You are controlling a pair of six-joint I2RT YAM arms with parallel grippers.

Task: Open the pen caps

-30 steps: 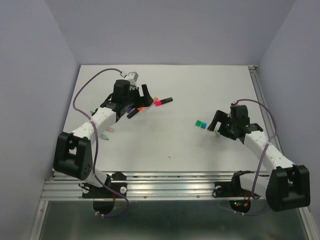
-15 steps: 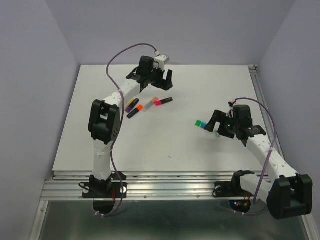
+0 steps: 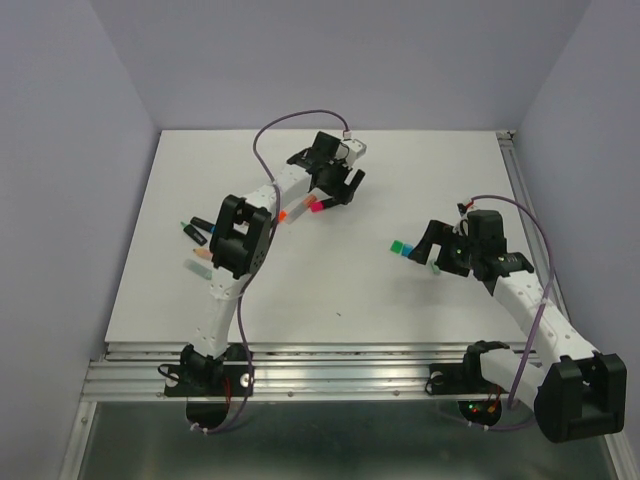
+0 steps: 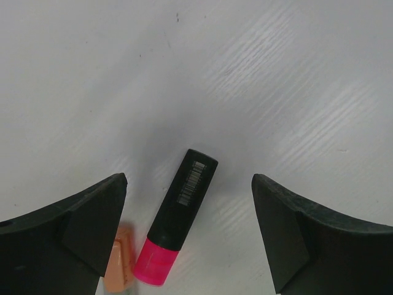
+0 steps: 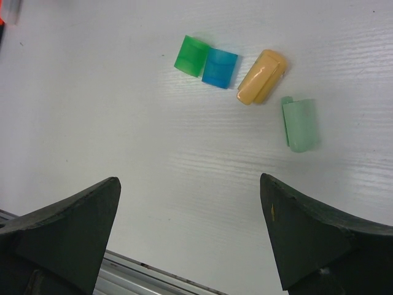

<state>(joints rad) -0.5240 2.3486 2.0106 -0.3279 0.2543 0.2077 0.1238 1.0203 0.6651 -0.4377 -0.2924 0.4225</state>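
My left gripper (image 3: 339,192) is open at the far middle of the table. In the left wrist view it (image 4: 189,184) straddles a black pen (image 4: 187,190) lying flat with a pink cap (image 4: 156,265) on its near end. A peach cap (image 4: 118,270) lies beside the left finger. My right gripper (image 3: 432,250) is open and empty (image 5: 189,181). Ahead of it lie loose caps: green (image 5: 191,55), blue (image 5: 220,67), yellow-orange (image 5: 262,76) and pale mint (image 5: 299,125). The green cap (image 3: 398,245) also shows in the top view.
An orange-capped pen (image 3: 283,213) lies left of the pink-capped pen (image 3: 322,205). More pen pieces (image 3: 195,228) lie at the table's left side. The metal rail (image 3: 330,355) runs along the near edge. Grey walls enclose the table.
My left arm has shifted to the right and come lower, now over the pink-capped pen. My right arm has barely moved.
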